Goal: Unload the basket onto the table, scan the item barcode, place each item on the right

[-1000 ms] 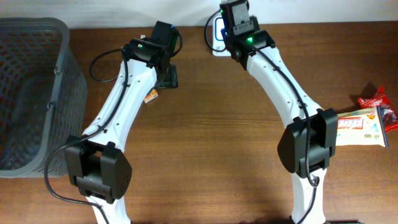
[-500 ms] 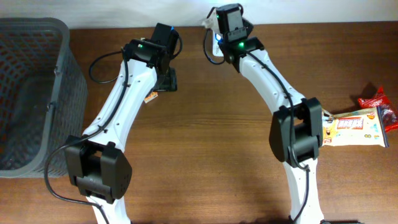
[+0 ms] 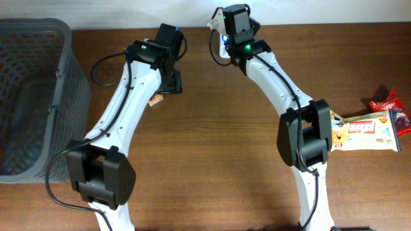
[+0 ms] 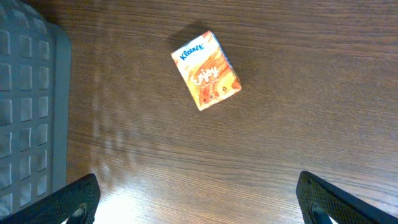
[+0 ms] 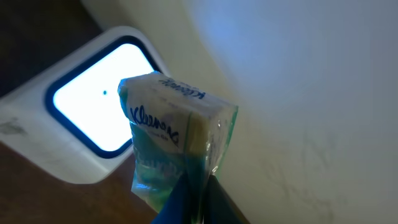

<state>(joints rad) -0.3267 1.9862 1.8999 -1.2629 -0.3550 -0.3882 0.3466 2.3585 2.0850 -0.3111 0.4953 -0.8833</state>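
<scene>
Step in hand, as we judge it: presenting the item to the scanner.

The right arm (image 3: 277, 83) reaches from the lower right of the overhead frame to the top centre, at the far edge of the worktop (image 3: 218, 154). The scanner (image 5: 93, 118) sits there, and its lit window fills the left of the right wrist frame. The green tissue pack (image 5: 174, 130) hangs at the centre of that frame, in front of the window's right edge. The right jaws are clenched on its lower end.

We see no barcode on the face toward the camera, and we cannot tell whether one faces the window. To do this well, we would:
- turn the wrist slowly so each face meets the light squarely;
- hold the pack near the window without touching it;
- grip firmly, since the soft wrapper may slip.

The left arm (image 3: 128, 119) bends up the left-centre of the overhead frame, wrist pointing down. The left jaws are released wide and grasp nothing. An orange tissue pack (image 4: 206, 70) lies on the worktop in the upper centre of the left wrist frame, apart from them.
</scene>
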